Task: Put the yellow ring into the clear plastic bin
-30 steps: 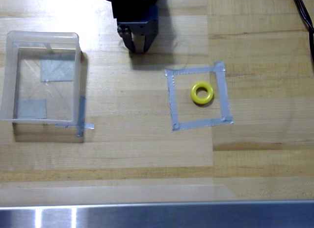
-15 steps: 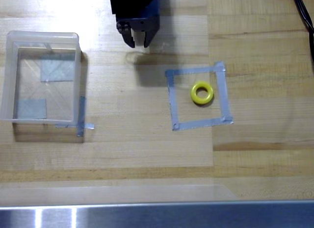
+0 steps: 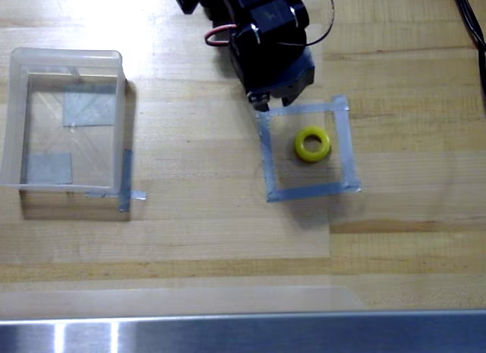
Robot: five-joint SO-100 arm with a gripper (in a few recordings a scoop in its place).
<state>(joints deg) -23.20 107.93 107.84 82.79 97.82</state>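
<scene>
The yellow ring [image 3: 312,143] lies flat on the wooden table inside a grey tape square [image 3: 265,156], right of centre in the overhead view. The black arm reaches down from the top, and its gripper [image 3: 275,97] hangs over the square's upper left corner, just up and left of the ring and apart from it. The finger tips show below the wrist body, nearly shut with a small gap. The clear plastic bin [image 3: 67,57] stands at the far left with grey tape patches showing through its base, and nothing lies in it.
A metal strip [image 3: 243,334] runs along the table's front edge. A black cable [image 3: 471,19] crosses the top right corner. Bare wood separates the bin from the tape square.
The arm has swung right and forward from the top centre to the tape square's upper left corner. The ring and the bin have not moved.
</scene>
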